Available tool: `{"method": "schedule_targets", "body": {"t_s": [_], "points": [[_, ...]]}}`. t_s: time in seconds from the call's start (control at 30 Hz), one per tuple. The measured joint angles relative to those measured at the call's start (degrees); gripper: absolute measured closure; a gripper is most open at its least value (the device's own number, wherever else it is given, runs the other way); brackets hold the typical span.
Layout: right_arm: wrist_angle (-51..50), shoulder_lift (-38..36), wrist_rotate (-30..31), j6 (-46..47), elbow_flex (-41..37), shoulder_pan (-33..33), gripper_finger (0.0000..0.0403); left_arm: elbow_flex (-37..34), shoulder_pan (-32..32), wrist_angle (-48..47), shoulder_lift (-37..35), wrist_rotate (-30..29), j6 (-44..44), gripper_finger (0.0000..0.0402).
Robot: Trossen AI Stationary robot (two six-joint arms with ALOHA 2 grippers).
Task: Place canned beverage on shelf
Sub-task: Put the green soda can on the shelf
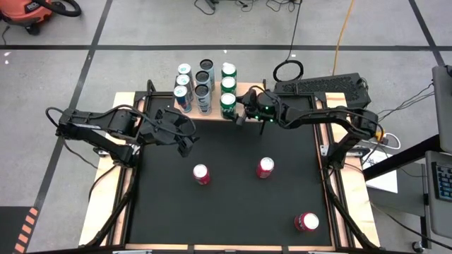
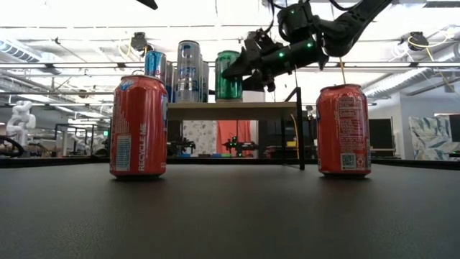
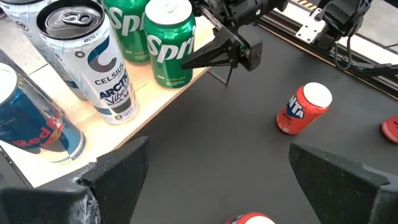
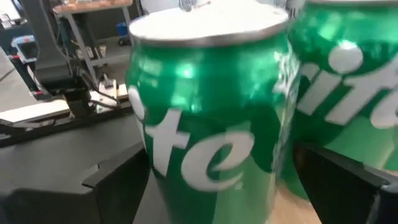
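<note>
Cans already crowd the shelf (image 1: 239,90) at the upper centre of the high view: nine of them in three columns, blue-and-silver ones on the left, dark-topped silver ones in the middle, green ones on the right. The nearest green can (image 1: 228,103) stands at the shelf's front right corner, upright, and looks like the latest arrival.

The right claw (image 1: 240,113) sits just beside that green can, at the shelf's front edge, its fingers spread wide. In the right wrist view the can (image 4: 208,106) fills the frame between the two dark fingers with a gap on either side, so I judge it set down and let go, or about to be; contact cannot be ruled out from these views. The low view shows the claw (image 2: 241,68) level with the can's body above the wooden board.

The left claw (image 1: 185,139) hangs over the table left of centre, spread and empty.

Three red cans remain on the black table (image 1: 233,212): one (image 1: 201,173) at lower centre-left, one (image 1: 265,167) at centre-right, and one (image 1: 306,222) at the lower right, standing upright as far as I can tell. So most of the job looks done, with three cans left and little free board visible.
</note>
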Motion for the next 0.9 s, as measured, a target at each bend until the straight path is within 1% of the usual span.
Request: {"method": "schedule_targets", "body": {"t_s": [0.13,0.37,0.6,0.67,0.8,0.9], "points": [[-3.34,-1.42,-0.02,-0.18,-0.04,-0.51,0.0039,0.0,-0.01,-0.02,0.0,0.0,-0.04,0.0014],[-4.88,-2.95,-0.2,-0.66,-0.07,-1.04,0.0039,0.0,0.0,0.0,0.0,0.0,-0.05,0.0014],[-6.97,-3.19,-4.52,0.35,-0.07,-1.02,0.0039,0.0,-0.01,-0.02,0.0,0.0,-0.1,0.0014],[-8.14,-3.21,-3.82,0.9,-0.07,-1.04,0.0039,0.0,-0.02,-0.02,0.0,0.0,-0.14,0.0014],[-12.37,-3.89,-0.06,1.05,-0.07,-1.47,0.0039,0.0,0.0,-0.02,0.0,0.0,-0.16,0.0014],[-14.82,-4.78,0.21,1.04,-0.11,-2.14,0.0039,0.0,-0.02,-0.03,0.0,0.0,-0.16,0.0014]]}}
